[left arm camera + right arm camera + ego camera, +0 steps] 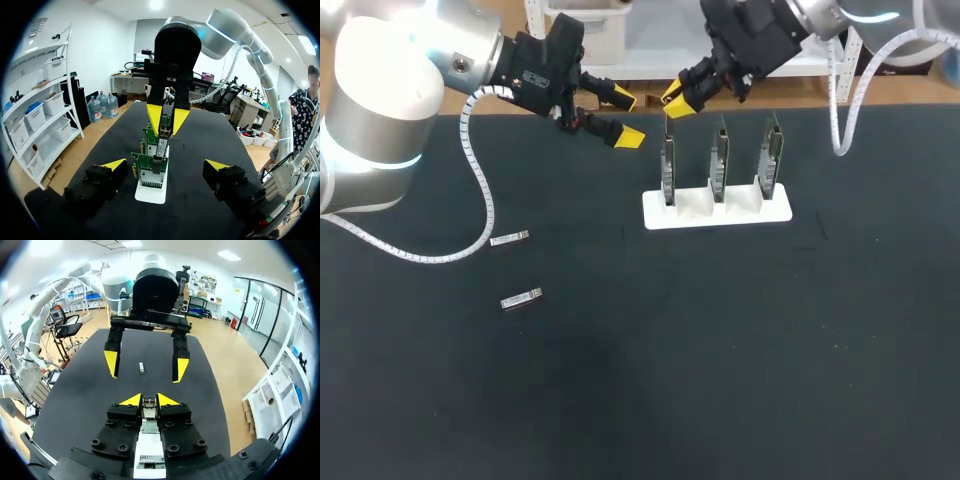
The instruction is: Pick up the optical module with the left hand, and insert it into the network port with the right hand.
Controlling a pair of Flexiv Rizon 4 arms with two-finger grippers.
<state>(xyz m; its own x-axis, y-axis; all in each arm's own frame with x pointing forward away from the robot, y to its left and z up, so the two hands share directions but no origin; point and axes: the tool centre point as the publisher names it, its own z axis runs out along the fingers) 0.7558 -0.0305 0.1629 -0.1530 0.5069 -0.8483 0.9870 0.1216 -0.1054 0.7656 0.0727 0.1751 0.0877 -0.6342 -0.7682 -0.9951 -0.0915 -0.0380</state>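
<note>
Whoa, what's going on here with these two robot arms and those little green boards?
The right gripper is shut on a small optical module and holds it at the top of the leftmost green board, one of three standing in a white holder. The left gripper hangs open and empty close beside it. Two spare modules lie on the black table.

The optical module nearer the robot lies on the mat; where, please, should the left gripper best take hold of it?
Likely from straight above, fingers closing across its two long sides at mid-length: the module lies flat, a slim bar with bare mat around it.
</note>
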